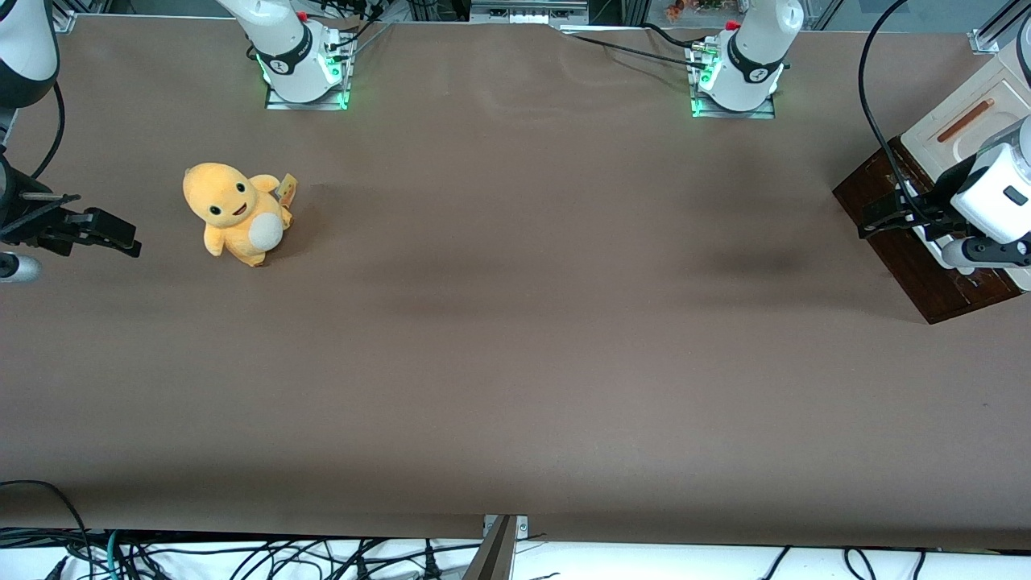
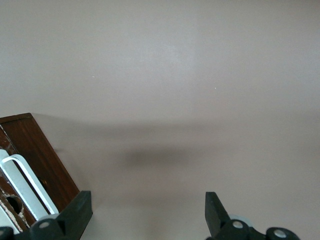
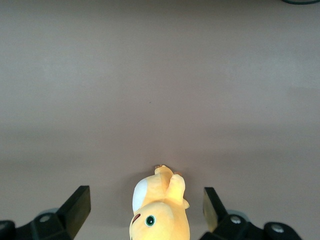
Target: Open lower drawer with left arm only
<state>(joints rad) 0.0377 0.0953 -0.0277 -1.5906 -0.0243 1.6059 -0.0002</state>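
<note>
So the lower drawer (image 1: pixel 910 250) is a shallow dark brown wooden one sitting at the bottom of the cream cabinet at the working arm's end of the table, and in the wrist view you can see its white bar handle (image 2: pixel 27 182) running along the brown front (image 2: pixel 42 155). The left arm (image 1: pixel 999 189), big and white with black joint bands and a black cable looping up off it, reaches in over the drawer. Its black gripper (image 1: pixel 878 213) hangs high above the drawer's dark wood with both fingers spread wide apart, nothing between them.
</note>
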